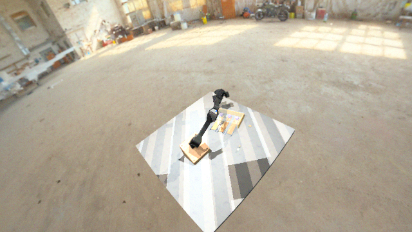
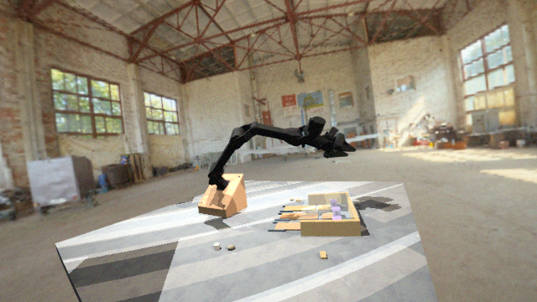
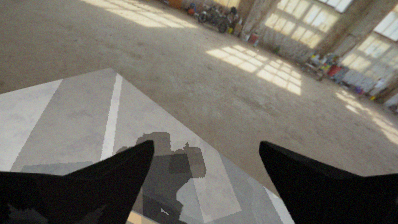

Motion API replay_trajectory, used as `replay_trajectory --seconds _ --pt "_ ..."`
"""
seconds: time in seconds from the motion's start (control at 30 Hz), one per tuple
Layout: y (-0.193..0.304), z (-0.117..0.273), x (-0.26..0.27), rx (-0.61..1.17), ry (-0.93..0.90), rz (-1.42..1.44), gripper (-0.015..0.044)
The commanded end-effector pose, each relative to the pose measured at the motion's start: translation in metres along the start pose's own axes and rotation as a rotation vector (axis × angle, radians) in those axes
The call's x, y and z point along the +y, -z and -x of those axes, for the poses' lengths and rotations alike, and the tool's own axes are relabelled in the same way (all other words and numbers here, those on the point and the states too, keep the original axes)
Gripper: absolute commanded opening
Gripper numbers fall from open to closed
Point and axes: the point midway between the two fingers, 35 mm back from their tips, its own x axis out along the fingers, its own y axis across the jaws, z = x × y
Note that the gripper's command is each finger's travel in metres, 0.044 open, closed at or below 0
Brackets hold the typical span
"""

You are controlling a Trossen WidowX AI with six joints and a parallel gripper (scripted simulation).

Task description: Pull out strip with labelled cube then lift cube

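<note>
The gripper (image 2: 345,148) hangs high above the tray (image 2: 331,227), fingers spread wide with nothing between them — no strip pulled yet. The strips (image 2: 299,212) poke out of the tray's near side on the counter (image 2: 260,260), small purple cubes (image 2: 336,210) sitting on them inside. Which cube is labelled I can't tell. Next move — drop down to the whole strip's free end.

Layout on the mat

A tray (image 2: 331,227) is set on the mat (image 2: 260,268), with strips (image 2: 294,217) reaching out of its open side toward the arm's base block (image 2: 223,197); cubes (image 2: 336,208) are carried inside it. Small pieces (image 2: 223,247) are scattered nearer the exterior camera.
</note>
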Motion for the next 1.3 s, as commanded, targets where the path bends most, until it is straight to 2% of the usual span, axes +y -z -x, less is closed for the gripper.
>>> replay_trajectory --seconds 0.0,0.5,1.0,1.27 --pt "0.000 0.001 0.000 0.002 0.001 -0.003 0.0400" --pt "0.050 0.133 0.012 0.139 0.117 -0.263 0.0400" --pt "0.159 0.270 0.055 0.229 0.293 -0.507 0.0400" --pt "0.172 0.282 0.060 0.234 0.312 -0.529 0.0400"
